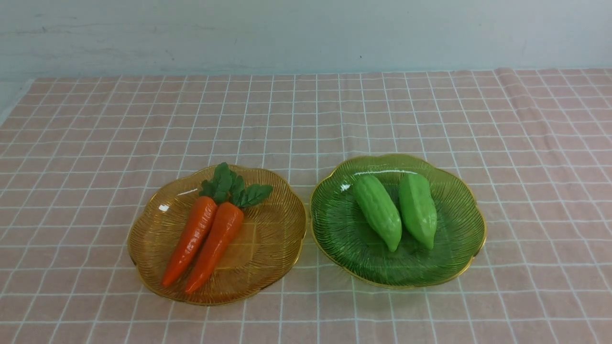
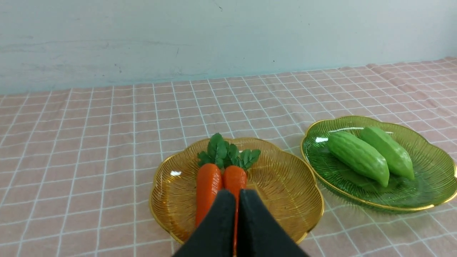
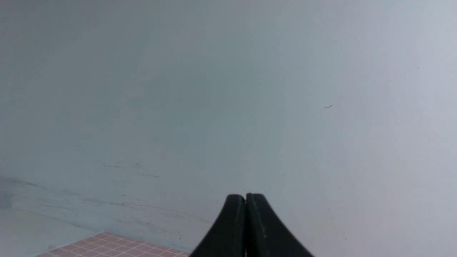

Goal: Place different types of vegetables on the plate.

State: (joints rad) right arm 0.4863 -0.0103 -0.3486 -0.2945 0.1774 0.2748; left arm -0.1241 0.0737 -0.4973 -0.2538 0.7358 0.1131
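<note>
The left gripper point(image 2: 237, 194) has its jaws pressed together and holds nothing; in its wrist view it points straight at the two carrots point(image 1: 220, 234), which lie side by side, touching, on the amber plate point(image 1: 272, 248) at the left. Their long axis runs from the tips near the robot, a little to the left, to the green leaves farther away. Just beside it, at the right, the green plate point(image 1: 344, 239) carries the two gourds point(image 1: 377, 210), also lying lengthwise toward the robot. The right gripper point(image 3: 245, 197) is closed too and empty, facing the wall point(image 3: 228, 89), so I judge the left arm is the nearer one for a carrot
</note>
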